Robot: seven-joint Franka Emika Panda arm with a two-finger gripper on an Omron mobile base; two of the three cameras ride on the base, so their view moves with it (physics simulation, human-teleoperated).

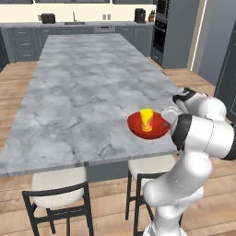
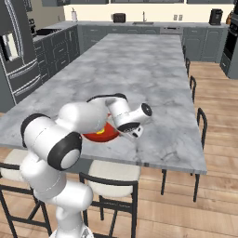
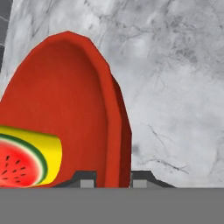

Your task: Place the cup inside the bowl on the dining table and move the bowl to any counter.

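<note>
The red bowl [image 1: 138, 126] sits near the front right corner of the dining table [image 1: 83, 92], with the yellow cup [image 1: 146, 119] standing inside it. My gripper [image 1: 168, 117] is at the bowl's right rim. In the hand view the gripper [image 3: 113, 179] is shut on the bowl [image 3: 65, 100], with one fingertip on each side of its rim. There the cup [image 3: 30, 155] shows a watermelon print at lower left. From the right base view my arm hides most of the bowl [image 2: 98, 135]. I cannot tell whether the bowl rests on the marble or hangs just above it.
Two stools [image 1: 57, 189] stand under the table's near edge, and chairs [image 2: 200, 121] line its right side. The counter [image 1: 69, 24] with dark cabinets runs along the back wall, carrying a toaster [image 1: 48, 18]. A fridge [image 2: 14, 46] stands at left and an oven tower [image 1: 161, 32] at right.
</note>
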